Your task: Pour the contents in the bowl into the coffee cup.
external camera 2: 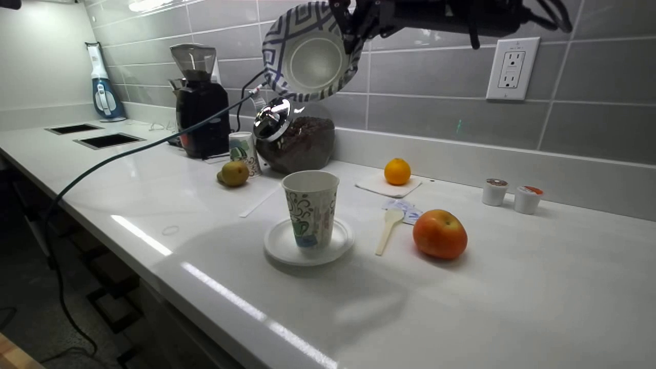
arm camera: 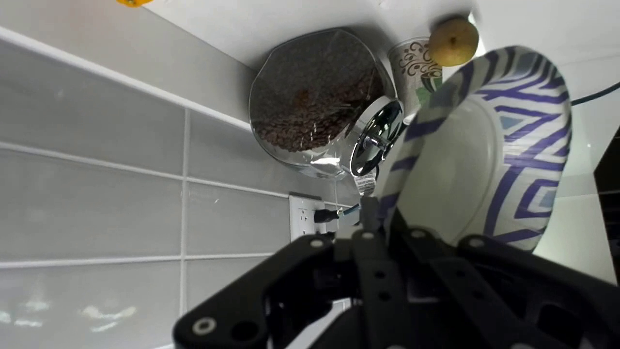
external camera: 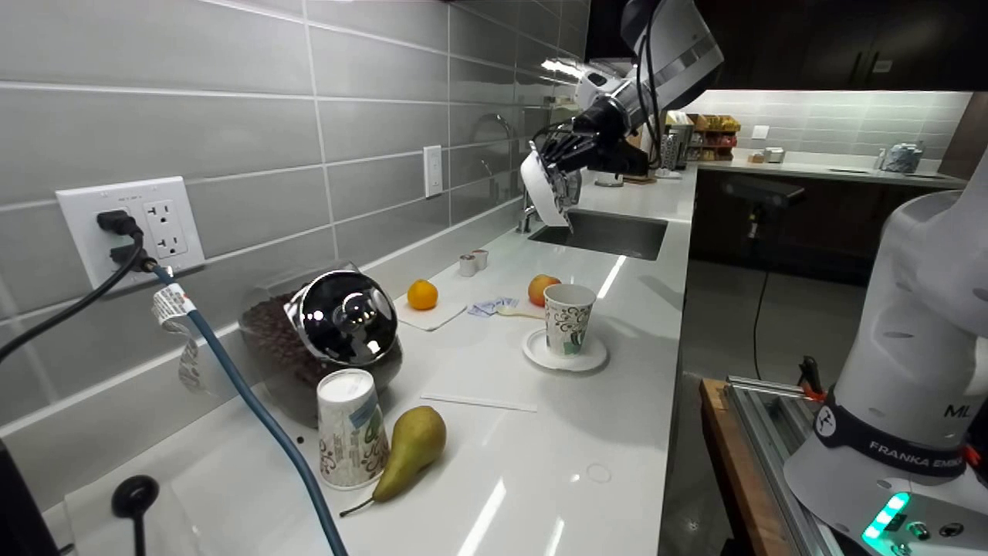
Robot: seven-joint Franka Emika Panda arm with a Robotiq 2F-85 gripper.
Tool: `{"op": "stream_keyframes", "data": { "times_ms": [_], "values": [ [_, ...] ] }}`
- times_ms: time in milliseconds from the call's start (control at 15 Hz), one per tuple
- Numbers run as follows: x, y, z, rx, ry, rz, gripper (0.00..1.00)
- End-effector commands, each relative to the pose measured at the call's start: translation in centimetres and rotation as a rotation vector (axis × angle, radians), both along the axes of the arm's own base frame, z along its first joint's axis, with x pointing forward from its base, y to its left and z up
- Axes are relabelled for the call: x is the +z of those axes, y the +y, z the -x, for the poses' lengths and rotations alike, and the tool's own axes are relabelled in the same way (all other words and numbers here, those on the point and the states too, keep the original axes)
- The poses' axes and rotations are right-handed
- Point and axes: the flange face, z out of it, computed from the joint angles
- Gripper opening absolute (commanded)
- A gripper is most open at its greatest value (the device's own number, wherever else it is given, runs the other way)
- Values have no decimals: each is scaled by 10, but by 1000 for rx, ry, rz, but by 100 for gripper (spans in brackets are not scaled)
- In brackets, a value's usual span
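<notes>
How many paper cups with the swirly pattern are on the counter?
2. The upright cup stands on the white plate; the upside-down cup is beside the pear. Any more could be hidden behind other things.

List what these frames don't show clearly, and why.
Bottom inside of the upright paper cup: both exterior views, hidden by its near wall.
Part of the bowl: wrist view, behind the gripper.
Most of the orange: wrist view, cut off by the top edge.
Print on the packets: both exterior views, too small.
</notes>
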Motion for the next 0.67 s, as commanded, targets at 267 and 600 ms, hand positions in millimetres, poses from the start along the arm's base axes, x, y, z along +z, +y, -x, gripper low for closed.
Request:
{"op": "stream_keyframes", "data": {
  "times_ms": [267, 600],
  "values": [
    [-36, -2, -78, 43, 331, -65, 2],
    [-83, 6, -107, 4, 441, -43, 2]
  ]
}}
